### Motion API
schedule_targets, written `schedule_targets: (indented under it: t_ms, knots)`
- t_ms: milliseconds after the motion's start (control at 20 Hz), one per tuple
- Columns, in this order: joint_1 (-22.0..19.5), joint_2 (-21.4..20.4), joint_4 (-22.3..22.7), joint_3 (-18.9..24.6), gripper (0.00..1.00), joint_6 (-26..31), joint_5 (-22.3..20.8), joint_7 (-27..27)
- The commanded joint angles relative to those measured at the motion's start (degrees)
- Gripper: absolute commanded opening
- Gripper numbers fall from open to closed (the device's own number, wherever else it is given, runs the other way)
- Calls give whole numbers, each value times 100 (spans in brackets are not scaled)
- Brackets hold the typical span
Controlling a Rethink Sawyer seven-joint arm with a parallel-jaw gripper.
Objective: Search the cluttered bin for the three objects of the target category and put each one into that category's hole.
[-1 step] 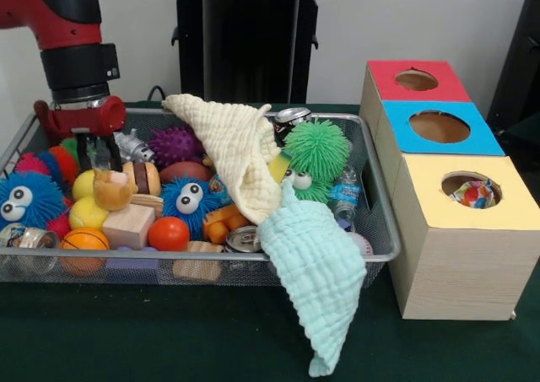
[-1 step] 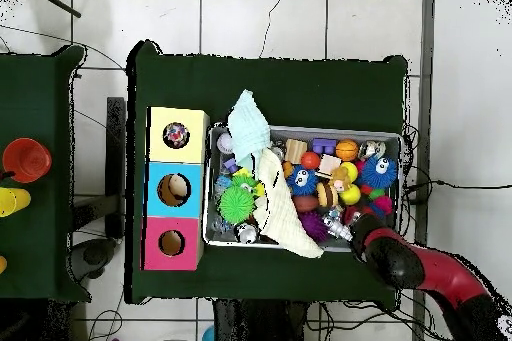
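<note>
gripper (image 1: 91,150) down in the back left corner of the wire bin (image 1: 381,256), just above the toys there; grip open. target category not given away by anything here, so likely still searching.

best to work from that left corner: blue fuzzy toy (image 1: 25,198), yellow ball (image 1: 84,184) and orange ball (image 1: 169,234) all lying exposed and packed close, so come straight down on one and lift clear before moving sideways.

further right, cream cloth (image 1: 232,150) and mint cloth (image 1: 316,272) draped across the middle and over the front rim, probably hiding more; avoid snagging them, or pull them aside first. green fuzzy toy (image 1: 316,150) beside them, in plain sight.

far right, three boxes just beside the bin: red hole (image 1: 416,80), blue hole (image 1: 439,127), yellow hole (image 1: 470,190), the last already holding something colourful. centre over the hole before letting go.
</note>
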Motion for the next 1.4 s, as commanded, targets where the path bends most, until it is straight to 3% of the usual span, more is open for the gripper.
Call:
schedule_targets:
  t_ms: [50, 450, 500, 1150, 1300, 1400]
  knots:
    - [7, 647, -377, 491, 100, 1513, 228, -1197]
    - [-232, 943, -416, 872, 100, 1666, 147, -1483]
    - [-266, 962, -385, 916, 0, 1677, 75, -1446]
    - [-300, 827, -190, 1010, 0, 1285, -271, -1277]
    - [-306, 567, -46, 1165, 0, 1195, -175, -1103]
    - [-453, 277, 231, 1497, 0, 1173, 32, -1011]
